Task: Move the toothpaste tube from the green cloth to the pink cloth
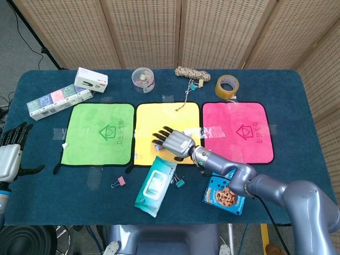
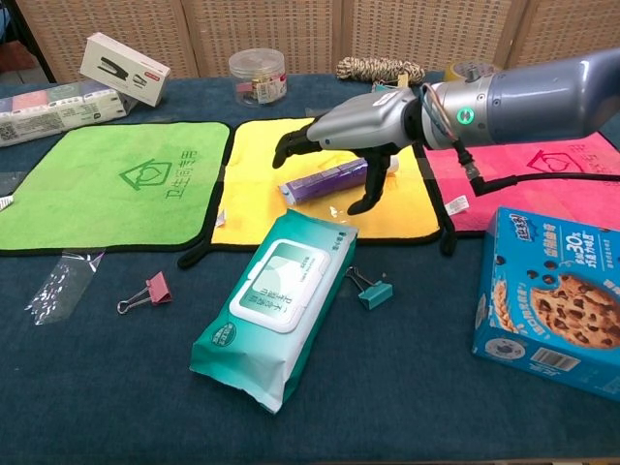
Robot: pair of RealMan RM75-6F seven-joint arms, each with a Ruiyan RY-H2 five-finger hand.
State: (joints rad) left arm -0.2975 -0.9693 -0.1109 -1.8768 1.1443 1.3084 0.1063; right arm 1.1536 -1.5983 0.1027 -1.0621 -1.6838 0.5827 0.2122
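The purple and white toothpaste tube [image 2: 325,181] lies slantwise on the yellow cloth [image 2: 252,155], between the green cloth [image 2: 116,184] and the pink cloth [image 2: 523,194]. My right hand [image 2: 354,131] arches over the tube with fingers spread; its fingertips [image 2: 291,145] reach down on the far side and the thumb on the near side. I see no closed grip on the tube. In the head view this hand [image 1: 172,142] hides most of the tube. My left hand [image 1: 11,156] hangs open over the table's left edge, beyond the green cloth [image 1: 98,133].
A wet wipes pack [image 2: 276,305] lies just in front of the yellow cloth, with a teal binder clip [image 2: 373,289] beside it. A cookie box [image 2: 552,300] sits front right. A tape roll [image 1: 227,86], rope [image 1: 192,73], jar [image 1: 143,78] and stapler box [image 1: 91,79] line the back.
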